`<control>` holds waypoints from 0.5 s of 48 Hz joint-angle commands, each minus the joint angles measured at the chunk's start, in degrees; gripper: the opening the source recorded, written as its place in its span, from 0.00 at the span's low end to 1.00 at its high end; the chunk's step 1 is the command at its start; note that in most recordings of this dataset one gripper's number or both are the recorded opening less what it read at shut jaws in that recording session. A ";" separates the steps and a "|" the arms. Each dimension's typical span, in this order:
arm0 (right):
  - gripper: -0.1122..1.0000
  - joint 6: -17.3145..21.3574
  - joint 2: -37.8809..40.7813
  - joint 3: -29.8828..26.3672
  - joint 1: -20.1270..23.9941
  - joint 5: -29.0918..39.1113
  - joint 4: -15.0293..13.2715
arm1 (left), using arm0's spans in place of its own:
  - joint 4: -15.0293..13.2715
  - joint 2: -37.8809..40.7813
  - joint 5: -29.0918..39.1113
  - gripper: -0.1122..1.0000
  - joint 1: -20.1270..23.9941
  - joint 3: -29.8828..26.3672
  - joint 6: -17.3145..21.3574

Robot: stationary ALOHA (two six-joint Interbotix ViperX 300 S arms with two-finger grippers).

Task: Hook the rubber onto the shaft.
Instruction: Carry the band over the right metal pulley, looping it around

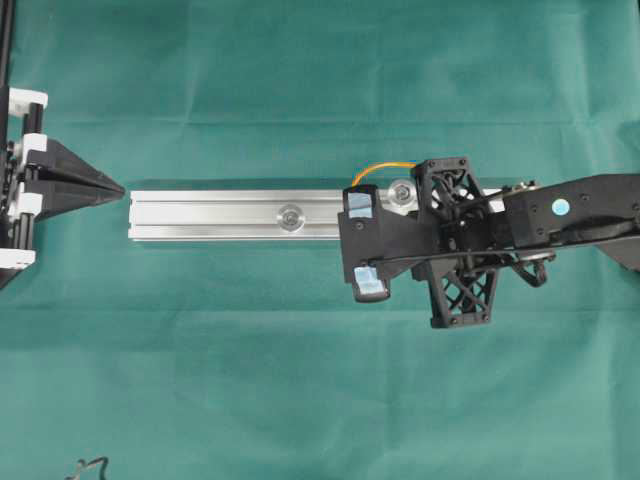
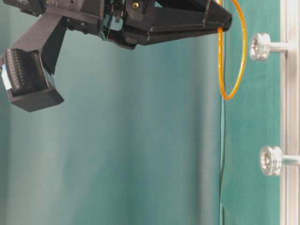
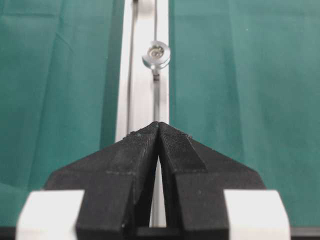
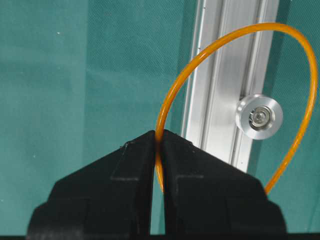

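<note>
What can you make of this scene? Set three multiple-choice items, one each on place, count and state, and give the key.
1. Where is the rubber?
A. Flat on the cloth
B. Stretched over both shafts
C. Pinched in the right gripper

2. How many silver shafts stand on the rail?
A. One
B. Two
C. Four

3. How is the left gripper?
A. Shut, holding nothing
B. Wide open
C. Shut on the rubber

Key: C, the orange loop runs between the closed right fingertips; B, the table-level view shows one shaft and another; A, its tips meet with nothing between them.
</note>
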 commanded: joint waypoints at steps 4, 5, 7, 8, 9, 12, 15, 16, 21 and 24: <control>0.16 0.09 -0.53 -0.97 0.44 -0.62 0.44 | 0.18 0.18 -0.35 0.10 -0.09 -1.76 0.00; 0.16 0.09 -0.44 -0.97 0.53 -0.62 0.53 | 0.18 0.26 -0.35 0.10 0.00 -1.67 0.00; 0.16 0.09 -0.44 -1.05 0.62 -0.62 0.70 | 0.18 0.18 -0.35 0.10 -0.09 -1.76 0.00; 0.16 0.09 -0.26 -1.05 0.79 -0.70 0.79 | 0.18 0.26 -0.35 0.10 0.00 -1.67 0.00; 0.16 0.09 -0.18 -1.05 0.88 -0.70 0.88 | 0.18 0.26 -0.35 0.10 0.00 -1.67 0.00; 0.16 0.09 -0.18 -1.05 1.14 -0.97 1.14 | 0.18 0.18 -0.35 0.10 0.00 -1.67 0.00; 0.16 0.09 -0.09 -0.97 1.41 -1.32 1.32 | 0.18 0.18 -0.35 0.10 0.00 -1.67 0.00; 0.16 0.09 0.00 -0.97 1.49 -1.49 1.41 | 0.18 0.18 -0.35 0.10 0.00 -1.67 0.00; 0.16 0.09 0.18 -0.97 1.76 -2.02 1.49 | 0.18 0.26 -0.35 0.10 0.00 -1.76 0.00; 0.16 0.09 0.18 -0.97 2.02 -2.02 1.58 | 0.18 0.26 -0.35 0.10 0.00 -1.76 0.00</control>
